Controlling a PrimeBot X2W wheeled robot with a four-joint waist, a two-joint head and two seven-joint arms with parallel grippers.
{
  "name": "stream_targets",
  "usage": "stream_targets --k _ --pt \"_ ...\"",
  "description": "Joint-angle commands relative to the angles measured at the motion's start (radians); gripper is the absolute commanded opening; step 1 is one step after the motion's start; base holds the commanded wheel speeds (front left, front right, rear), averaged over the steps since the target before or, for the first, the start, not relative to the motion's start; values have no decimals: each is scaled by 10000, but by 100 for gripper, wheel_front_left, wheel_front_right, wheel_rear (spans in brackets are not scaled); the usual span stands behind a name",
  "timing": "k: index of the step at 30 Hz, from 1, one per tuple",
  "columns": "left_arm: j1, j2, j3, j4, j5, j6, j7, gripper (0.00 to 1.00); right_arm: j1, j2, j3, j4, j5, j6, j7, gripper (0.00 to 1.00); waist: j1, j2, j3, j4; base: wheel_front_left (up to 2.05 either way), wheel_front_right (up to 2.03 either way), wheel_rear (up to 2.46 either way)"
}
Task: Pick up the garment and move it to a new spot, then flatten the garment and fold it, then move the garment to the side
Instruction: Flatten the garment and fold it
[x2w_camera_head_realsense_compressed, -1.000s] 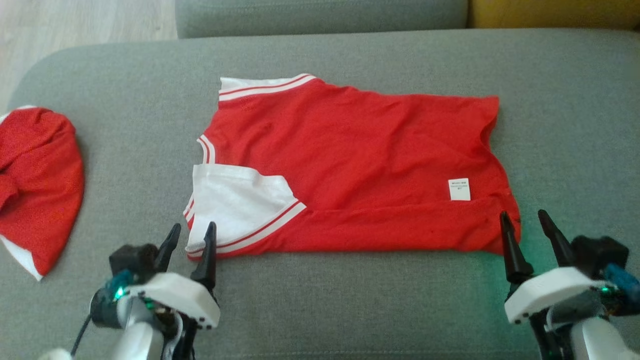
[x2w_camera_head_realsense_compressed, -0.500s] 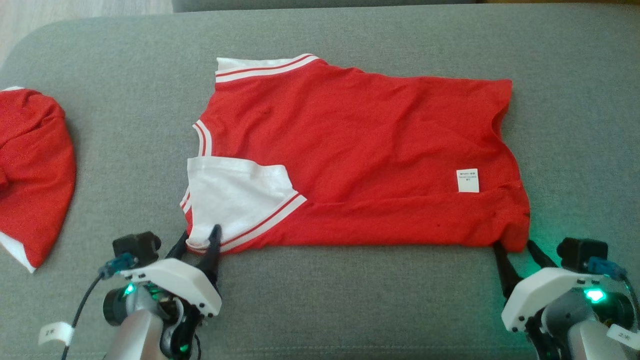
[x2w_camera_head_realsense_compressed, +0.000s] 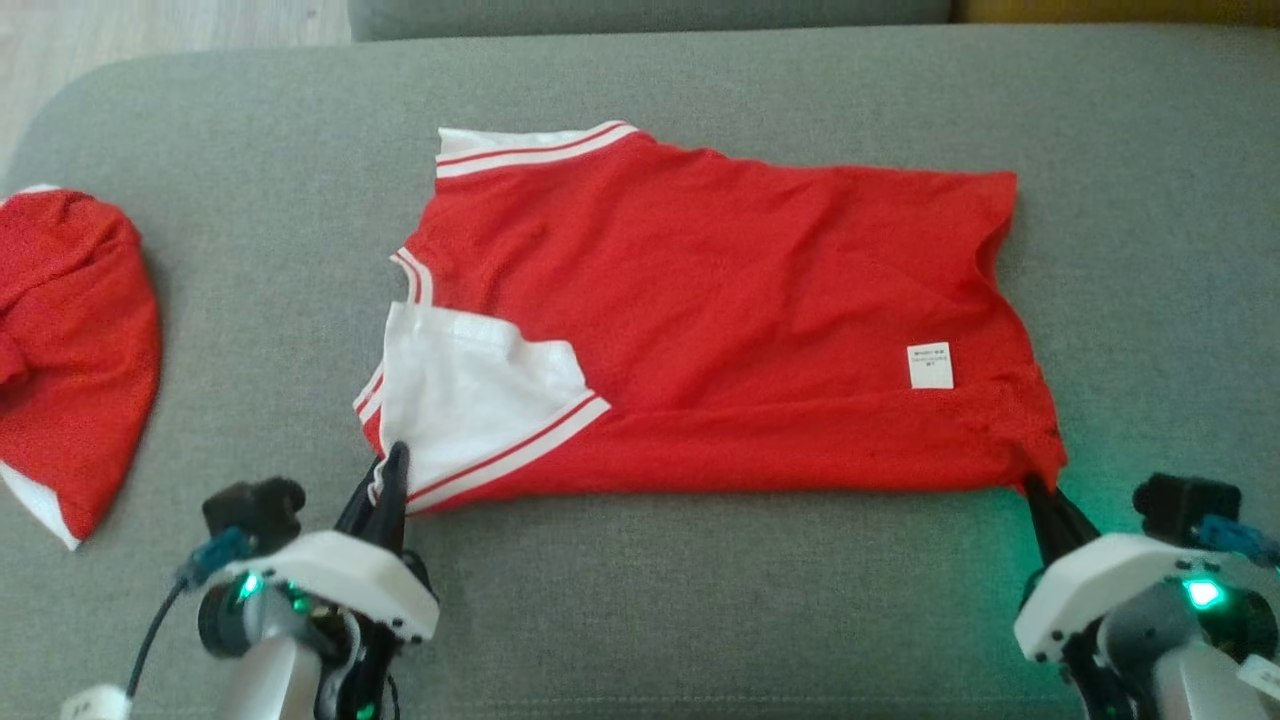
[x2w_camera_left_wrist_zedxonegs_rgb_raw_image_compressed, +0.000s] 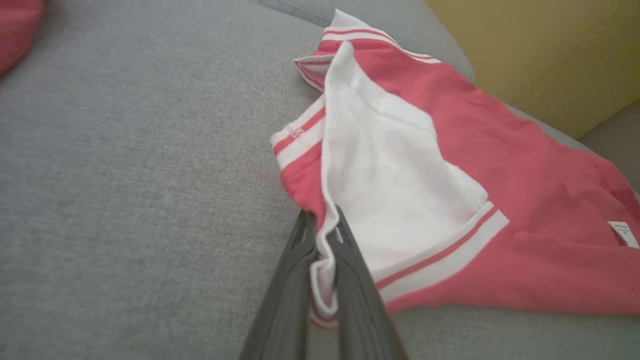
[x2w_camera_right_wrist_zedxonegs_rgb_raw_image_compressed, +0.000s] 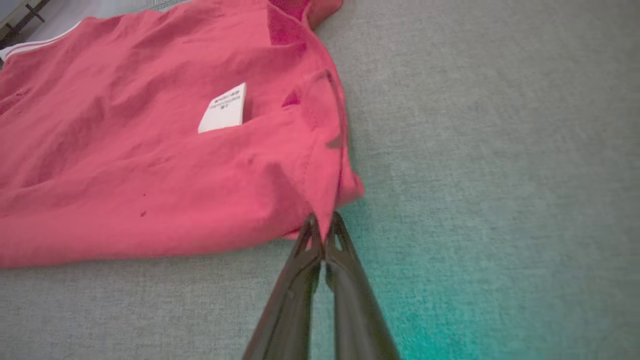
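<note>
A red garment (x2w_camera_head_realsense_compressed: 720, 310) with white striped trim lies spread on the grey cushion, a white sleeve panel (x2w_camera_head_realsense_compressed: 470, 400) at its near left and a small white label (x2w_camera_head_realsense_compressed: 929, 365) near its right end. My left gripper (x2w_camera_head_realsense_compressed: 388, 470) is shut on the near left corner of the garment (x2w_camera_left_wrist_zedxonegs_rgb_raw_image_compressed: 400, 165), the white hem pinched between the fingers (x2w_camera_left_wrist_zedxonegs_rgb_raw_image_compressed: 350, 270). My right gripper (x2w_camera_head_realsense_compressed: 1040, 490) is shut on the near right corner of the garment (x2w_camera_right_wrist_zedxonegs_rgb_raw_image_compressed: 150, 150), its fingers (x2w_camera_right_wrist_zedxonegs_rgb_raw_image_compressed: 345, 270) closed on the red edge.
A second red garment (x2w_camera_head_realsense_compressed: 70, 350) lies bunched at the cushion's left end. The grey cushion (x2w_camera_head_realsense_compressed: 700, 600) stretches wide in front of and behind the spread garment. A yellow cushion (x2w_camera_left_wrist_zedxonegs_rgb_raw_image_compressed: 540, 55) stands beyond it.
Both grippers moved down onto the garment's near corners and went from open to shut on them. The near left corner now lifts slightly.
</note>
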Motion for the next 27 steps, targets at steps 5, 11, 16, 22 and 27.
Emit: stream_targets --k 5,11,16,22,27 --pt "676 289 424 -1211 -79 306 184 0 648 -66 -78 -691 142 -9 334 0 0 0 -383 63 0 0 0" --pt "1697 289 273 -2119 -151 660 912 0 1419 -38 -264 -992 272 -9 694 0 0 0 -709 24 0 0 0" --pt "2243 247 134 -2450 -246 850 1342 0 1548 -20 -228 -1049 286 -9 805 5 0 0 -812 -63 0 0 0" --pt "2206 274 16 -2502 -27 997 1105 100 1365 -18 -42 -1453 195 -9 166 100 0 0 -925 -34 0 0 0" --pt "1860 538 57 -2893 755 1307 -77 100 1165 -26 270 -2710 -198 -9 -873 100 0 0 -1067 -49 0 0 0"
